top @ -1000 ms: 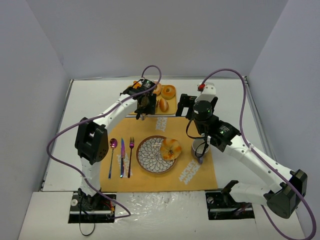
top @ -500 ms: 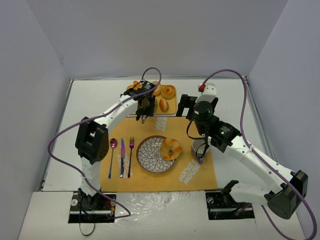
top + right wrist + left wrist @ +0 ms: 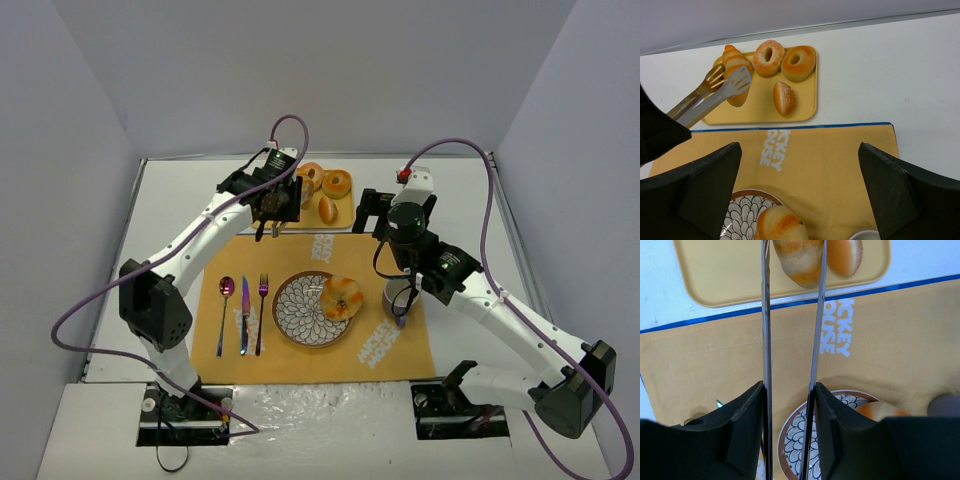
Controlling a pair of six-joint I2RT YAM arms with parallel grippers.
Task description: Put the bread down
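Note:
The elongated ridged roll [image 3: 735, 65] of the bread sits at the left end of the yellow tray [image 3: 807, 105], pinched between the tips of metal tongs [image 3: 715, 92]. My left gripper [image 3: 789, 405] is shut on the tongs' [image 3: 765, 315] two blades, which reach to the roll [image 3: 800, 257]. Whether the roll rests on the tray or hangs just above it I cannot tell. The round bun [image 3: 342, 297] lies on the patterned plate [image 3: 295, 320]. My right gripper [image 3: 800, 190] stands open above the orange mat, holding nothing.
Two ring doughnuts [image 3: 768, 56] and a small smooth oval roll [image 3: 784, 97] share the tray. Spoon [image 3: 226, 300], knife [image 3: 244, 315] and fork [image 3: 262, 310] lie left of the plate. A cup [image 3: 392, 296] stands right of it, under my right gripper.
My left gripper squeezed the tongs tighter onto the roll. The left arm swung its elbow out to the left and the wrist shifted slightly left. The right arm stayed still.

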